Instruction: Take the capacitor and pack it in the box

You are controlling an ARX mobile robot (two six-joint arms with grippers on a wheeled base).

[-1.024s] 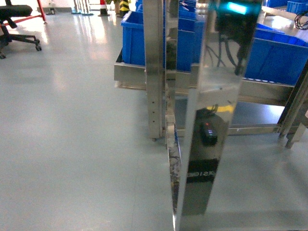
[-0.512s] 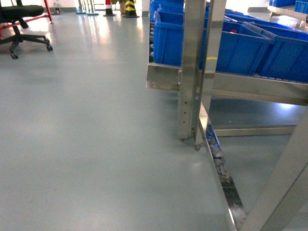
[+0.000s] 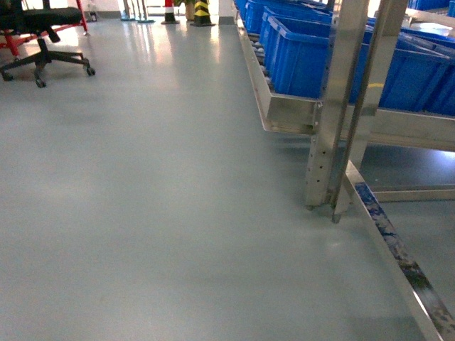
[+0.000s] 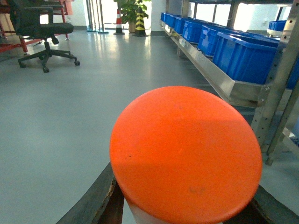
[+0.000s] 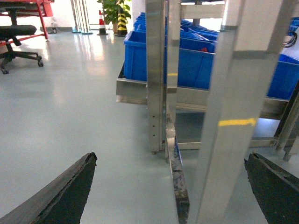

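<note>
While our left tool (image 4: 187, 217) shows only as two dark fingers (image 4: 100, 198) at the bottom of its wrist view, an orange disc (image 4: 186, 154) fills the space between them, with a white body just visible under its rim. We take the tool to be closed on this orange-topped thing, the fingers lying against its sides, though the contact itself is hidden by the disc. Whether it is the capacitor we cannot tell.

Our right tool (image 5: 173, 196) stands open: its two dark fingers (image 5: 65, 193) are spread to the far corners of the wrist view and nothing lies between them but floor (image 5: 84, 102) and steel rack posts (image 5: 156, 74).

Neither tool appears in the head view. The box is not visible in any of the three views, so we cannot say where it is.

Beyond the tools, grey glossy floor runs to the back of the room. On the right a steel rack (image 3: 334, 106) carries a row of blue bins (image 3: 306, 53) on a low slanted shelf, with its post feet on the floor and a scuffed steel rail (image 3: 398, 256) running toward the camera. At the far left stands a black office chair (image 3: 43, 28) beside a red frame (image 3: 71, 21). A striped cone (image 3: 169, 11) and a yellow-black bollard (image 3: 202, 10) stand at the back.
</note>
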